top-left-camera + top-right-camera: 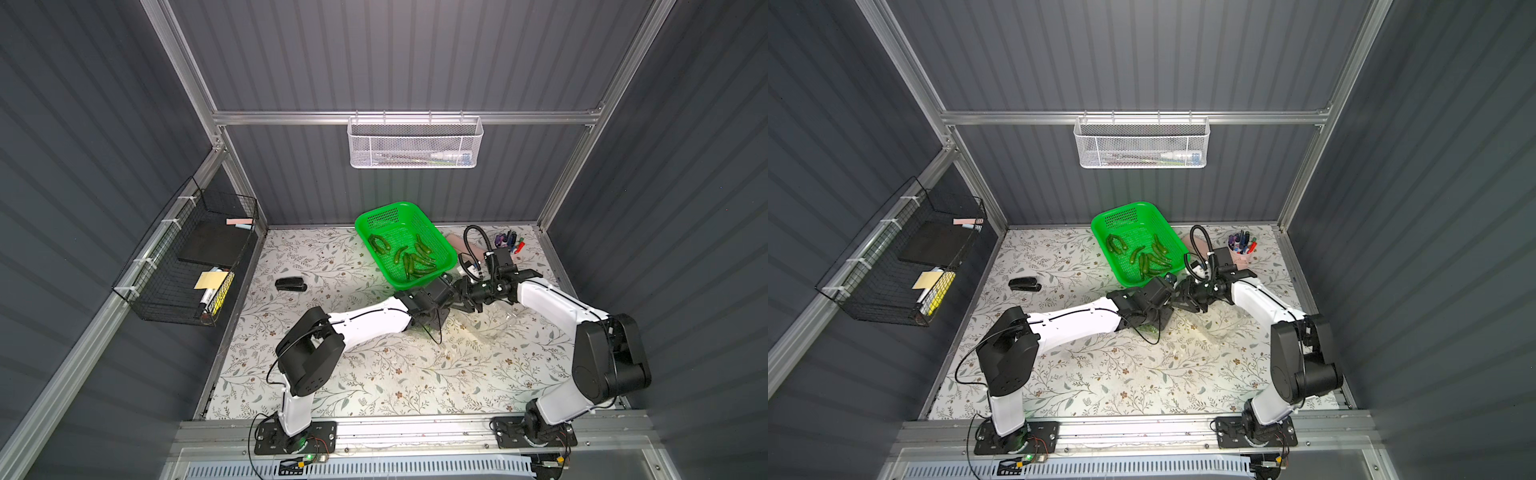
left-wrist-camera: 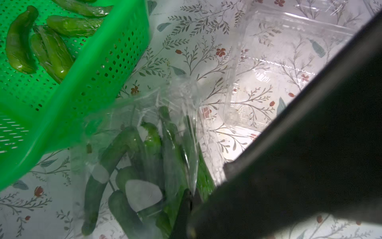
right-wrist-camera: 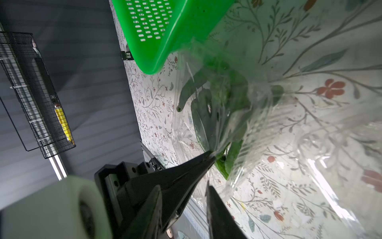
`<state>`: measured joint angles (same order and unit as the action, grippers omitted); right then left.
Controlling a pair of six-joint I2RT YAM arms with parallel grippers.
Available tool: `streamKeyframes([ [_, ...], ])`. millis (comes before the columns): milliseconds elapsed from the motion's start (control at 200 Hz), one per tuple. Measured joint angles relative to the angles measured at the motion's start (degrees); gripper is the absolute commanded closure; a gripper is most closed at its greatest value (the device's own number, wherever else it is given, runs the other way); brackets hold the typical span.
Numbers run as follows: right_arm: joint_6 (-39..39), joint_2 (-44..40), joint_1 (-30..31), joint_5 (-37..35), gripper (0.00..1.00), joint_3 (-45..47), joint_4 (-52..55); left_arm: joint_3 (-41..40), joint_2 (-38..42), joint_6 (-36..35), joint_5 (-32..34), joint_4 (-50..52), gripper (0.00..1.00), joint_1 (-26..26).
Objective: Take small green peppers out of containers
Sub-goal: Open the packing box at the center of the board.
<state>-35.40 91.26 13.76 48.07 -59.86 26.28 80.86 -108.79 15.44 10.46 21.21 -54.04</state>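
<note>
The left tool (image 2: 191,195) is pressed together on a thin edge of the clear, flimsy plastic produce pack (image 2: 178,93), and the right tool (image 3: 183,184) stands spread right beside that pinch, gripping nothing. Inside the pack sit the slender, glossy dark-green small peppers (image 2: 132,142), bunched low and just beside the bright green perforated plastic basket (image 2: 99,68), where other peppers (image 1: 415,259) already lie. To do this well, I judge, the right tool should close on the opposite lip — not on the peppers — so the mouth opens wide. The opening must then clear the basket rim before any tilt, slowly, since the film looks slick and could tear or slip. A second clear plastic pack (image 2: 289,41) lies open and seemingly empty on the floral tabletop (image 2: 186,41).
</note>
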Motion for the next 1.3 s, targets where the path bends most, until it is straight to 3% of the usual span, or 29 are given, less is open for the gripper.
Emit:
streamKeyframes([
  [841,5.9,2.1,0.0,-4.3,0.64,5.0,2.8,0.0,-0.5,-0.5,-1.3,0.1,1.0,0.0],
  [1301,3.6,10.2,0.5,-2.8,0.75,4.6,-3.3,0.0,-0.3,-1.1,-2.2,0.4,1.0,0.0],
])
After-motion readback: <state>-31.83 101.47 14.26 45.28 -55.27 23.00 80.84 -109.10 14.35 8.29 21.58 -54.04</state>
